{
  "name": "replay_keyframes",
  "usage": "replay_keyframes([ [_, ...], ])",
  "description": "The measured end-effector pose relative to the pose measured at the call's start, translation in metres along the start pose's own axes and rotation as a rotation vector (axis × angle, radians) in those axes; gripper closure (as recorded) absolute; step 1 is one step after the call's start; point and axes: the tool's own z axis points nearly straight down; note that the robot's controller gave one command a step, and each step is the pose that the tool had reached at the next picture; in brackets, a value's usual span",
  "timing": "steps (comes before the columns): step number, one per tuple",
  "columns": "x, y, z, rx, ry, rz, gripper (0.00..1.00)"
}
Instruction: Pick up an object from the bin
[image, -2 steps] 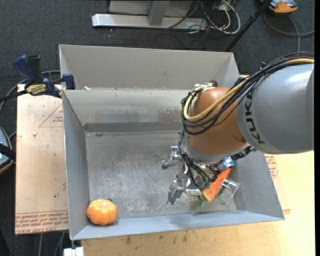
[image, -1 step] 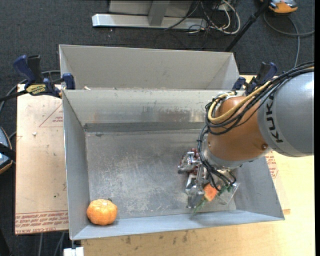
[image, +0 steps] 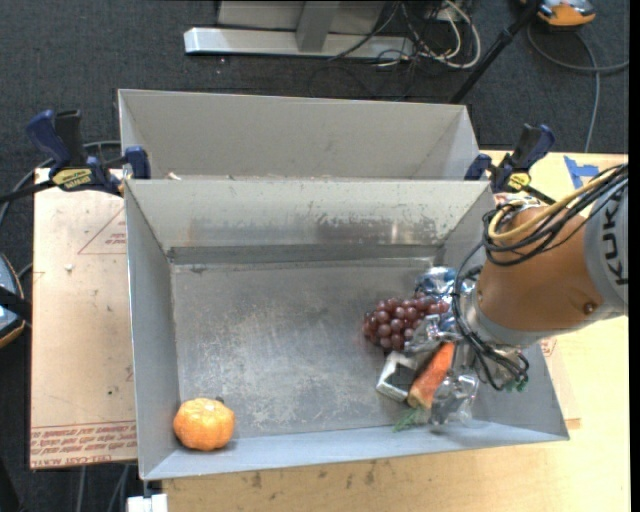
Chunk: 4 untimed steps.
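My gripper (image: 427, 393) is low in the bin's right front corner, reaching in from the right. An orange carrot (image: 433, 371) with a green tip lies slanted between its two metal fingers (image: 397, 378), which are shut on it. A bunch of dark purple grapes (image: 398, 320) rests just behind and to the left of the gripper, touching or nearly touching the wrist. The carrot's green end pokes out near the bin's front wall.
A round orange fruit like a mandarin (image: 204, 423) sits alone in the left front corner. The arm's orange cover and black cables hang over the bin's right wall. The bin floor between the fruit and the grapes is bare metal.
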Motion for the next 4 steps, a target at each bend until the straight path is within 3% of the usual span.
replay_keyframes([
  [1,-0.013,-0.013,0.003,0.003,-0.001,-0.165,0.00],
  [2,-0.028,-0.024,0.040,-0.001,-0.001,-0.144,0.00],
  [3,-0.033,-0.038,0.047,-0.001,-0.011,-0.261,1.00],
  [4,-0.033,-0.038,0.047,-0.001,-0.011,-0.261,1.00],
])
